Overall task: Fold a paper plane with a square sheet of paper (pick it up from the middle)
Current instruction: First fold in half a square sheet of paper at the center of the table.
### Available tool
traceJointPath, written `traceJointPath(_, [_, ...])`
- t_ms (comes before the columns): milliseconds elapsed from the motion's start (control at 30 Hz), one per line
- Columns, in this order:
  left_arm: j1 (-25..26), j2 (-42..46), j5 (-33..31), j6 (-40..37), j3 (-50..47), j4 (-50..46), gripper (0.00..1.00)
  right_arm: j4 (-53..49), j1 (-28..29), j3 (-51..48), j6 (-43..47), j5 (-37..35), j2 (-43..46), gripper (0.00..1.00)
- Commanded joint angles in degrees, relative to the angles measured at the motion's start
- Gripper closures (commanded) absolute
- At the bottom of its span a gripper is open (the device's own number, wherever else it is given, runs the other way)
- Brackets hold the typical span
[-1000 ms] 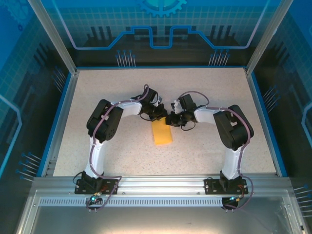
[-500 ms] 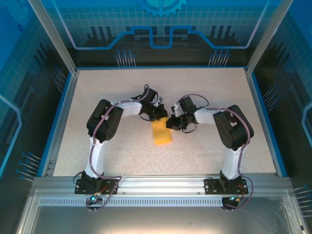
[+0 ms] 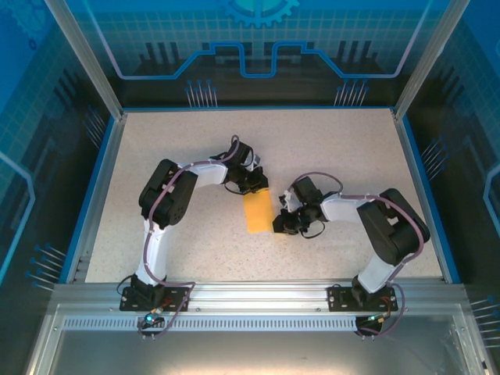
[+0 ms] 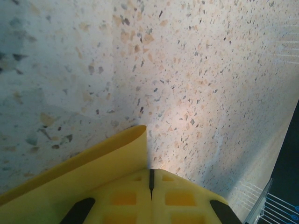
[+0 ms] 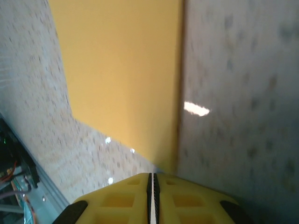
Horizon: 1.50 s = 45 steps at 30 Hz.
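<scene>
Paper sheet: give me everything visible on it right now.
Thin orange-yellow sheet of paper, folded to a narrow rectangle, lying on the table. Its far end curls up off the surface, apparently pinched in the shut left gripper. The rest lies flat; the slightly open right gripper sits against its right edge by the near corner.

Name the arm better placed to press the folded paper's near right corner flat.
Right, probably. The right gripper, slightly open, sits at that corner of the paper, whose edge runs straight out ahead of it in the wrist view. The left gripper, shut, is at the paper's far end.
</scene>
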State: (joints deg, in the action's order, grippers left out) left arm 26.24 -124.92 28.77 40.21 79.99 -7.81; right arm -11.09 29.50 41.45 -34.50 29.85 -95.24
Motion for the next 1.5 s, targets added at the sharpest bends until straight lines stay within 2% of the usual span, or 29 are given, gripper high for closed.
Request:
traceJointPath(0, [-0.67,-2.17,-3.21,-1.6,-1.37,-2.73,0.93,-8.92,-0.06,3.26,0.97,-1.28,4.84,0.87])
traceJointPath(133, [-0.71,-2.31,-3.28,-1.63,-1.32,-2.89,0.93,-6.96,-0.99,9.52,0.3,-4.82,4.45,0.86])
traceJointPath(267, [-0.66,-2.0,-3.08,-1.24,-1.41,-2.73,0.93,-1.99,-1.83,14.32,-2.31,-7.04,-2.27,0.86])
traceJointPath(433, [-0.67,-0.89,-2.15,-0.91,-0.71,-3.08,0.92,1.73,-1.69,17.94,-3.37,-5.51,-9.81,0.87])
traceJointPath(733, [-0.66,2.22,1.97,0.24,0.88,-1.73,0.89,2.88,-1.89,13.81,-3.6,-5.5,-12.46,0.88])
traceJointPath(1033, [-0.41,6.52,9.83,4.52,-6.29,7.55,0.83,3.09,-2.32,12.73,-3.91,-5.02,-14.14,0.91])
traceJointPath(1200, [0.83,6.74,9.56,4.49,-8.09,7.54,0.82,3.16,-2.33,13.02,-4.13,-4.88,-14.55,0.91])
traceJointPath(1467, [1.8,3.2,5.49,4.63,-8.11,6.74,0.84,3.02,-2.35,13.12,-4.26,-4.45,-14.62,0.91])
